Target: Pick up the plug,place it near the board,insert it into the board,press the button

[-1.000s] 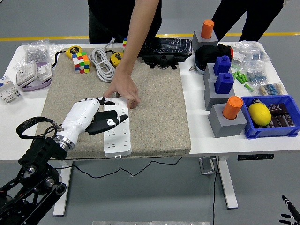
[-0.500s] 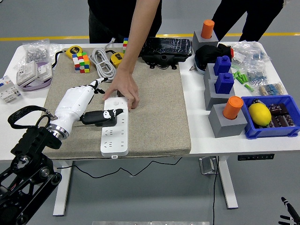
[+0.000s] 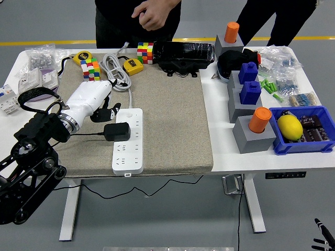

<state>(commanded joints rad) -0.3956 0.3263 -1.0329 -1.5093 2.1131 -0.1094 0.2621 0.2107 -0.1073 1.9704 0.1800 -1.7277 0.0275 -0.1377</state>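
A white power strip [image 3: 128,141] lies on the beige mat [image 3: 167,120], left of the mat's middle. A black plug [image 3: 117,132] sits in a socket on the strip's left side, its cable running left. My left hand [image 3: 102,103], white with black fingers, hangs just left of the strip's far end, fingers curled and pointing at the strip, holding nothing. The strip's far end with its button [image 3: 130,113] lies next to my fingertips. My right hand shows only as black fingertips [image 3: 322,238] at the bottom right corner.
A person stands at the far side, one hand [image 3: 152,15] raised off the table. At the back are a colour cube [image 3: 90,69], a coiled white cable [image 3: 115,70], a tape measure [image 3: 132,66] and a black case [image 3: 183,55]. Grey blocks with pegs [image 3: 246,99] and a blue bin [image 3: 301,130] stand right.
My left hand let go of the plug, now seated in the strip, and moved up-left to the strip's far end. The person's hand lifted off the strip and withdrew.
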